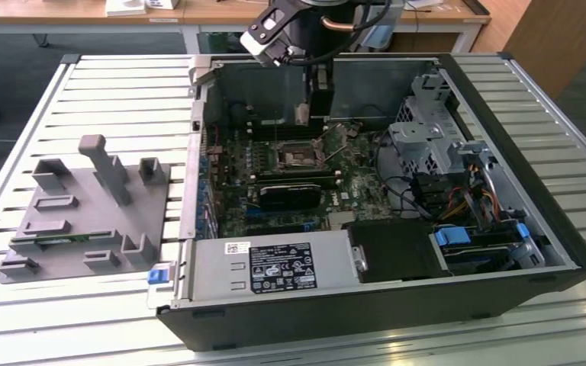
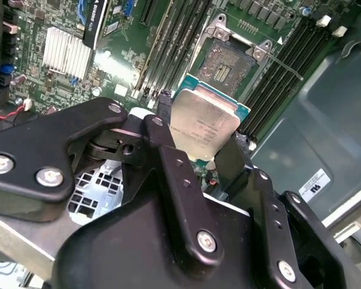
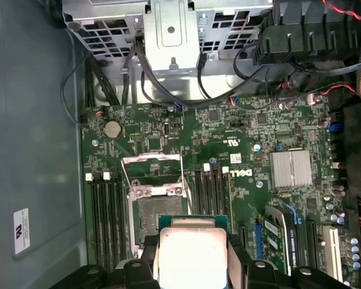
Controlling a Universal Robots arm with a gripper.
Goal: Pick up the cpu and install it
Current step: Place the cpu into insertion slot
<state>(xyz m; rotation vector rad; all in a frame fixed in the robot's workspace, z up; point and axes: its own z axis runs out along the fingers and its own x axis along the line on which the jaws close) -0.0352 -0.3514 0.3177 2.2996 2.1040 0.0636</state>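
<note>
The cpu [image 2: 204, 123], a flat square chip with a silver-grey metal top and a thin green rim, is clamped by its edges between my black fingers [image 2: 162, 129]. My gripper [image 2: 198, 132] is shut on it and hovers inside the open computer case, a little above and beside the open processor socket [image 2: 228, 60]. In the first wrist view the cpu [image 3: 189, 256] sits in my gripper [image 3: 192, 265] just short of the socket [image 3: 156, 211], whose metal retaining frame is folded back. In the exterior view my gripper [image 1: 316, 103] hangs over the motherboard behind the socket [image 1: 295, 158], with the cpu [image 1: 301, 114] seen as a pale sliver.
The case [image 1: 201, 152] lies open on a slatted metal table [image 1: 120, 99]. Around the socket are memory slots [image 3: 102, 211], a finned heatsink [image 3: 292, 168], a black card [image 1: 293, 194], a drive cage [image 1: 426, 137] and loose cables [image 1: 415, 198]. A grey parts fixture [image 1: 79, 206] stands at the exterior view's left.
</note>
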